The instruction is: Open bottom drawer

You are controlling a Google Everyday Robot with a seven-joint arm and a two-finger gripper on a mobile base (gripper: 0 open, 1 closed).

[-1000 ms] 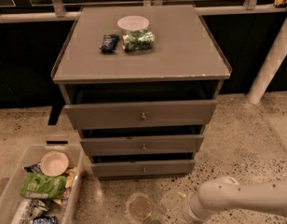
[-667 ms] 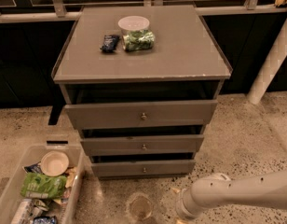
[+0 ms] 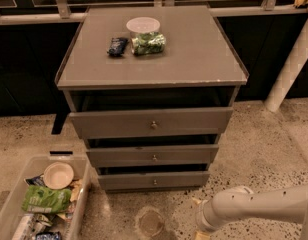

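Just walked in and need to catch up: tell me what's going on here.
A robot's white arm is low at the right, its end effector near the speckled floor in front of a grey wooden three-drawer cabinet. It is apart from the narrow grey bottom drawer, whose small round metal knob is not yet grasped.

A grey cabinet (image 3: 194,59) stands in the middle with three drawer fronts. The bottom drawer (image 3: 124,181) is the narrowest, with a small round knob (image 3: 154,182) at its centre and a dark gap above it. The gripper (image 3: 199,218) hangs low over the speckled floor (image 3: 264,149), near and to the right of that drawer, apart from it, on a white arm (image 3: 264,206) coming in from the right. On the cabinet top lie a white bowl (image 3: 143,24), a green bag (image 3: 149,43) and a dark packet (image 3: 117,46). A clear bin (image 3: 81,199) sits near left.
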